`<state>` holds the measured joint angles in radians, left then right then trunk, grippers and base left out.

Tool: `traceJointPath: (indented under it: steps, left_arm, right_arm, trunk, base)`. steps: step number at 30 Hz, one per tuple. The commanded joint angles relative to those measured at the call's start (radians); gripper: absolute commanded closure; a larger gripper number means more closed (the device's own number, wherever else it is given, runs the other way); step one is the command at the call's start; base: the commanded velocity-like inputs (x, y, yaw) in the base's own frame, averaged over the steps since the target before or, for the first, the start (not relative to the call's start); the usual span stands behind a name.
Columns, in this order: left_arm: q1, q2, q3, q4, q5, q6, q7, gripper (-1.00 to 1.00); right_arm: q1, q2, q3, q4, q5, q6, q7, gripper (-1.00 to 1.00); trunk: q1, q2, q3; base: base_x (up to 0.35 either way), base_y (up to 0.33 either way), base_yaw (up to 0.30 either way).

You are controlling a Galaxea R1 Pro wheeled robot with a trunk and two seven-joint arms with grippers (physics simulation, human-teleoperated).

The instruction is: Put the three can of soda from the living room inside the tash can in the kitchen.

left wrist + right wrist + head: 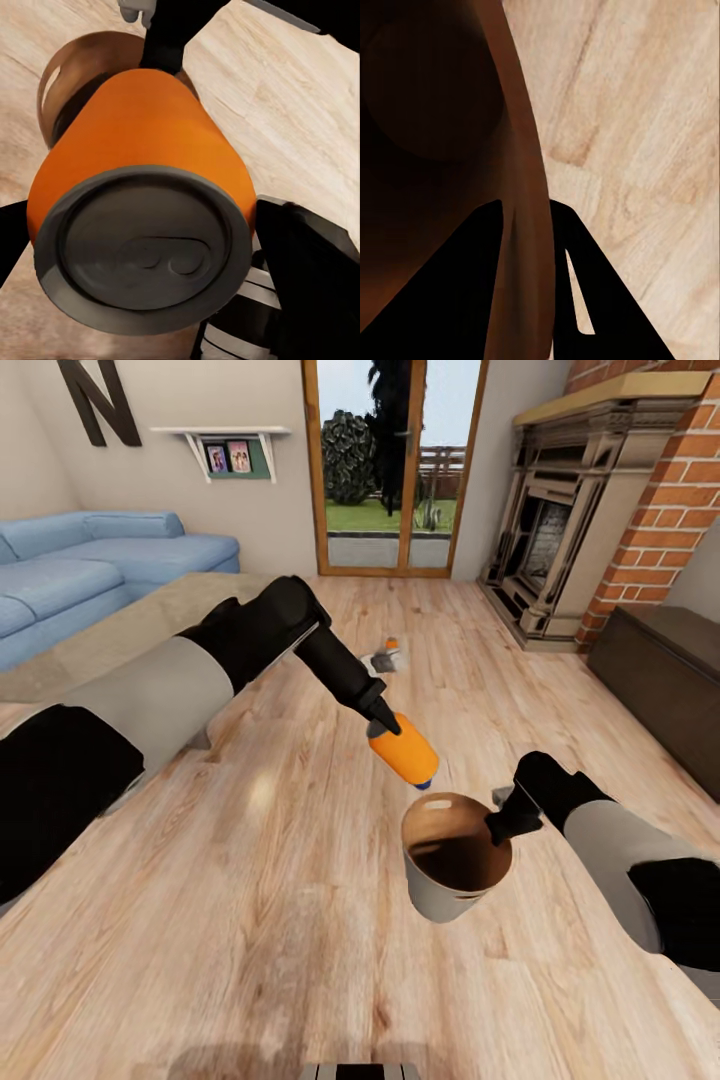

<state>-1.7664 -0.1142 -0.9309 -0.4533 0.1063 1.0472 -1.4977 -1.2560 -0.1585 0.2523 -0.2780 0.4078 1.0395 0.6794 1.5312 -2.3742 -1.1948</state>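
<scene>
Nearest you, your right gripper (497,824) is pinched onto the right side of the rim of the tash can (440,895); in the right wrist view its fingers (585,300) straddle the brown wall (521,225), one inside and one outside, so the bucket is held off the wood floor (250,920) with its mouth tilted toward you. Just beyond and a little left, your left gripper (388,726) is closed on an orange can of soda (404,750), which hangs tilted just above the far rim of the bucket. The left wrist view shows the can's grey top (146,251) up close, the bucket's brown inside (82,82) behind it. Farther off on the floor lies another orange can (391,654) with something grey beside it that you cannot make out. At far left is the blue sofa (90,565), at far right the brick fireplace (560,530), between them the glass doors (395,465).
</scene>
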Motion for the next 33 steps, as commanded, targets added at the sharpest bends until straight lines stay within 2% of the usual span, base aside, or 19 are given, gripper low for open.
traceJointPath:
  steps: [1,3,4,11,16,18,21,25,31,33]
  left_arm:
    - [0.0,-0.001,-0.007,0.0,-0.001,0.0,-0.001,1.0]
    - [0.001,-0.003,-0.014,0.0,-0.001,0.0,0.0,1.0]
    - [0.001,-0.006,-0.028,0.0,-0.002,0.0,-0.001,1.0]
    - [0.006,-0.01,-0.058,0.0,-0.002,0.0,0.0,1.0]
    - [0.013,-0.019,-0.069,-0.001,-0.008,0.0,0.005,1.0]
    - [0.02,-0.02,-0.081,-0.001,-0.039,0.0,0.006,1.0]
    - [0.075,-0.027,-0.092,-0.002,-0.119,0.0,0.007,1.0]
    - [0.121,-0.032,-0.094,-0.011,-0.171,0.0,0.007,1.0]
    - [0.143,-0.036,-0.095,-0.031,-0.193,0.0,0.008,1.0]
    - [0.18,-0.035,-0.096,-0.046,-0.195,0.0,0.01,1.0]
  right_arm:
    - [0.0,0.016,-0.008,0.005,-0.023,0.008,-0.012,1.0]
    - [0.0,0.037,-0.009,0.011,-0.023,0.008,-0.025,1.0]
    - [0.0,0.057,-0.009,0.014,-0.023,0.008,-0.034,1.0]
    - [0.0,0.107,-0.01,0.017,-0.023,0.008,-0.053,1.0]
    - [-0.001,0.157,-0.011,0.019,-0.023,0.008,-0.092,1.0]
    - [-0.002,0.171,-0.012,0.028,-0.023,0.008,-0.097,1.0]
    - [-0.005,0.182,-0.013,0.049,-0.023,0.008,-0.101,1.0]
    - [-0.006,0.188,-0.013,0.055,-0.023,0.008,-0.102,1.0]
    - [-0.007,0.195,-0.014,0.057,-0.023,0.008,-0.103,1.0]
    - [-0.008,0.208,-0.016,0.058,-0.023,0.008,-0.103,1.0]
  trunk:
    - [-0.004,0.007,0.003]
    - [-0.012,0.021,0.01]
    - [-0.016,0.028,0.013]
    - [-0.042,0.077,0.035]
    - [-0.062,0.112,0.05]
    - [-0.069,0.126,0.057]
    - [-0.081,0.147,0.066]
    - [-0.096,0.175,0.079]
    - [-0.115,0.21,0.094]
    - [-0.115,0.21,0.094]
  base:
    - [0.0,0.0,0.0]
    - [0.0,0.0,0.0]
    - [0.0,0.0,0.0]
    - [0.0,0.0,0.0]
    - [0.0,0.0,0.0]
    - [0.0,0.0,0.0]
    - [0.0,0.0,0.0]
    - [0.0,0.0,0.0]
    - [0.0,0.0,0.0]
    - [0.0,0.0,0.0]
